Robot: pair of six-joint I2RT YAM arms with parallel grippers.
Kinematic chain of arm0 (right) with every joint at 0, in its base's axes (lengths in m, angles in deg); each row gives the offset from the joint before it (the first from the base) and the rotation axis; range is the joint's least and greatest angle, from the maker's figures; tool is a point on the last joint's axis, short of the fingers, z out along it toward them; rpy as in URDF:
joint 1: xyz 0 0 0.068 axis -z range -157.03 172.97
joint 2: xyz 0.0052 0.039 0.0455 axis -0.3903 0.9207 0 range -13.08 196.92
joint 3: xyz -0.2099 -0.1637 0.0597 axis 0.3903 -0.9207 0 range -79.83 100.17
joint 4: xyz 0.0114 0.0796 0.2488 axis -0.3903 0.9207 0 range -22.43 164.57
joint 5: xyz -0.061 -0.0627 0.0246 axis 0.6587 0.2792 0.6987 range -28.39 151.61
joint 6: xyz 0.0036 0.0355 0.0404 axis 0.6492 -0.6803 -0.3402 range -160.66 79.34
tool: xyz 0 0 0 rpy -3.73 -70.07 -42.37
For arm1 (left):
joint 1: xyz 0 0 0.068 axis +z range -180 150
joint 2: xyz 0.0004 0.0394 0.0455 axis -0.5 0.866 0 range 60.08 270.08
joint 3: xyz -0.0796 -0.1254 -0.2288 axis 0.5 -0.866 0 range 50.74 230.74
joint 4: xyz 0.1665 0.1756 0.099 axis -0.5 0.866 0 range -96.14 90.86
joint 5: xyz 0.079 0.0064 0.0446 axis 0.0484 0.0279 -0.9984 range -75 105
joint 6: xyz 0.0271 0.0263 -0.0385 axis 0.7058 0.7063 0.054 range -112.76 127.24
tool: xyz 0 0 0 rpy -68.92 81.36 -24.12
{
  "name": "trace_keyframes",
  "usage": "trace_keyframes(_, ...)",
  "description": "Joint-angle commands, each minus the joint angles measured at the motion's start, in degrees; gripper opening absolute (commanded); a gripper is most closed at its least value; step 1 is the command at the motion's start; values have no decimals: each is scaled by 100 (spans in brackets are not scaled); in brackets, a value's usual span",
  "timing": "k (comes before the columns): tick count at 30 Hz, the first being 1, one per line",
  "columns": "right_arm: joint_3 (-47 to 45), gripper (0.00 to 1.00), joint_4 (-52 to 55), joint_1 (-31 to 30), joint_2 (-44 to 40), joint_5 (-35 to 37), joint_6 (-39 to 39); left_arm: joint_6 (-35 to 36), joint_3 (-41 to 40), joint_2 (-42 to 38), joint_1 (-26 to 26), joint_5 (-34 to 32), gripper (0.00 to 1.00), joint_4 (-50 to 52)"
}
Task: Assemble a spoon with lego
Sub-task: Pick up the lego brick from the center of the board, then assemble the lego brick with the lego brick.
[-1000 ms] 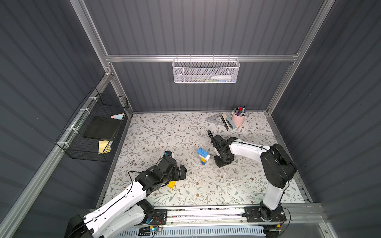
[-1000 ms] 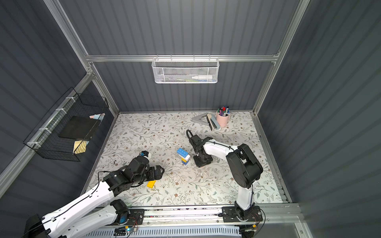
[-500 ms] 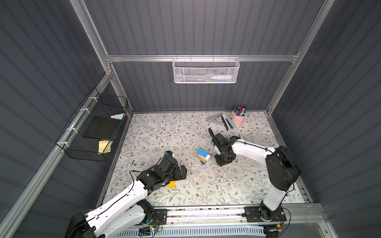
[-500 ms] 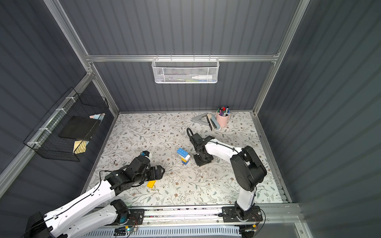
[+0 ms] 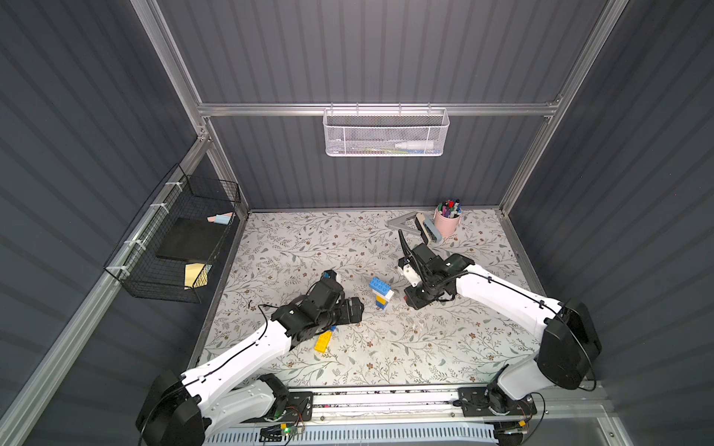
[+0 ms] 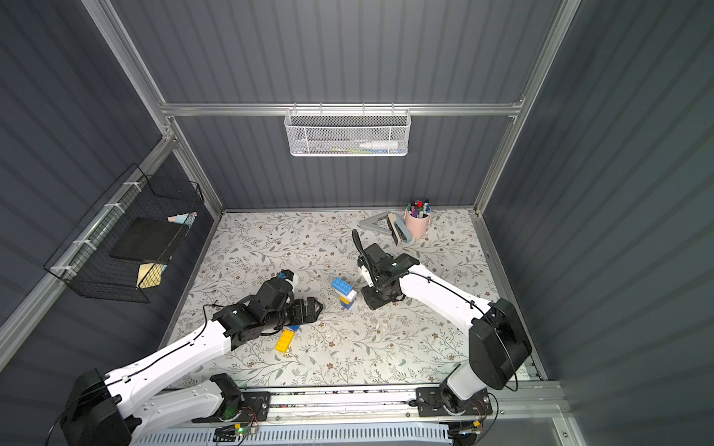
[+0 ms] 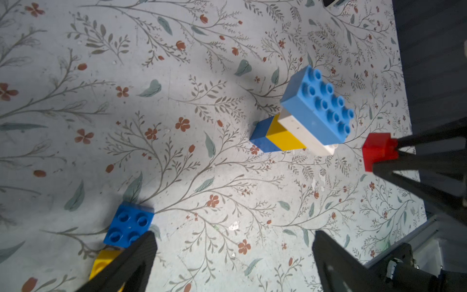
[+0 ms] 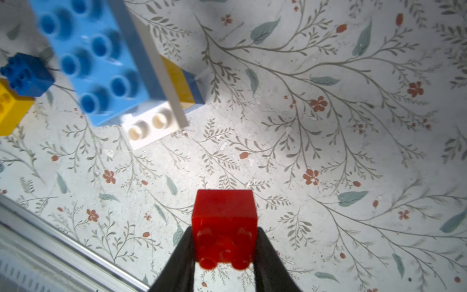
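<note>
The partly built spoon (image 5: pixel 380 295) (image 6: pixel 344 291) stands mid-table as a stack: blue brick at the bottom, then yellow, then white, with a long light-blue brick (image 7: pixel 317 103) (image 8: pixel 96 58) on top. My right gripper (image 8: pixel 224 230) (image 5: pixel 415 299) is just right of the stack, shut on a red square brick (image 8: pixel 225 222) (image 7: pixel 377 149). The left gripper (image 7: pixel 232 237) (image 5: pixel 357 311) hangs open and empty to the left of the stack. A loose dark-blue square brick (image 7: pixel 129 225) and a yellow brick (image 5: pixel 323 341) (image 6: pixel 284 341) lie beside its left finger.
A pink pen cup (image 5: pixel 447 224) and a grey triangle ruler (image 5: pixel 403 224) sit at the back right. A white mesh basket (image 5: pixel 384 133) hangs on the back wall and a black wire basket (image 5: pixel 181 239) on the left wall. An aluminium rail (image 5: pixel 386 397) edges the front.
The right arm's elbow has swung outward to the right while its gripper with the red brick stays beside the stack. The left arm has moved closer to the stack.
</note>
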Motion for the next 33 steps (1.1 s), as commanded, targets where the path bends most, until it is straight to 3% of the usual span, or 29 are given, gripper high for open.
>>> trace_keyframes(1,344,24,245,-121,14,-265,429,208,352,271,38,91,99,-335)
trace_keyframes(13,1480,24,761,-149,990,-329,875,374,1051,1105,63,4,99,-445)
trace_keyframes(33,1719,24,833,-144,1389,-489,959,424,1218,1598,82,122,99,-574)
